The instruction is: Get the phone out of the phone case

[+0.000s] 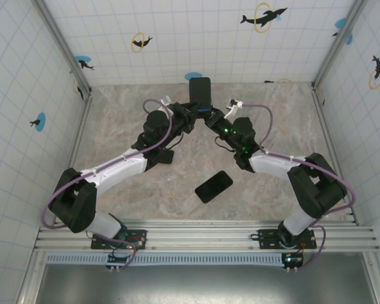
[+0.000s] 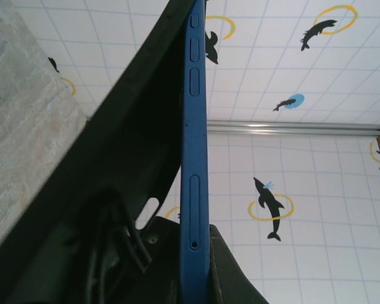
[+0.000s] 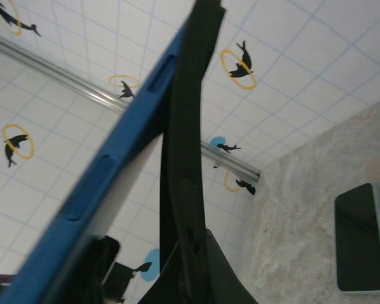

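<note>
A blue phone (image 2: 194,158) stands on edge between the two arms, its side buttons and SIM tray facing the left wrist camera. My left gripper (image 2: 196,253) is shut on the phone's lower edge. The black phone case (image 2: 126,158) bends away from the phone on its left. In the right wrist view the case's black rim (image 3: 187,126) runs up between the fingers of my right gripper (image 3: 190,253), which is shut on it, and the phone (image 3: 114,158) slants off to the left, apart from that rim. From above, the left gripper (image 1: 190,117) and right gripper (image 1: 210,117) meet under the raised phone and case (image 1: 200,92) at the far middle of the table.
A second dark phone (image 1: 213,187) lies flat, screen up, on the marbled table (image 1: 114,126) between the two arm bases, and a third, seen with a pale edge (image 3: 361,237) in the right wrist view, lies by the left arm. Tiled walls with dolphin stickers enclose the table on three sides.
</note>
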Motion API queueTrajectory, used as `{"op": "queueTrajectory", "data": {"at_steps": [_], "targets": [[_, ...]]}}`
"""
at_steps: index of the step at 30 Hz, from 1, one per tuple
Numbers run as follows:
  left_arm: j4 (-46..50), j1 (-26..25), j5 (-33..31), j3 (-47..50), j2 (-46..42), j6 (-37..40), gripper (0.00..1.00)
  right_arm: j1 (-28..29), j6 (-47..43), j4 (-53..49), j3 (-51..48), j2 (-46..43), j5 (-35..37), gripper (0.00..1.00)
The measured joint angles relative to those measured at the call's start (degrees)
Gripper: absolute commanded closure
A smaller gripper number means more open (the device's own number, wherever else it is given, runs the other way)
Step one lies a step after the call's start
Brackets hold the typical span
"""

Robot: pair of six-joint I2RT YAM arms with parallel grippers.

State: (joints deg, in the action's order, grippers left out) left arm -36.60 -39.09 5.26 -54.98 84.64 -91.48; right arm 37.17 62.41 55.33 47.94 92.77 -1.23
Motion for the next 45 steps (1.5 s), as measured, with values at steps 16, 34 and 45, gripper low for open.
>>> {"op": "queueTrajectory", "data": {"at_steps": [16,34,45], "targets": [[5.07,-0.24,1.14,-0.66,-1.14,1.64,1.0,0.0,-1.38,-2.54,-1.73,-1.6,0.81,1.0],[5.22,-0.66,2.38,-3.45,-0.37,1.66,1.0,1.88,-9.14,-7.48,0.9,-3.87,5.81,1.0],[3.08,-2.86,1.64,-8.22,3.1,1.57,1.0,2.49,-13.03,-12.92,1.51,-2.64,10.67,1.0]]}}
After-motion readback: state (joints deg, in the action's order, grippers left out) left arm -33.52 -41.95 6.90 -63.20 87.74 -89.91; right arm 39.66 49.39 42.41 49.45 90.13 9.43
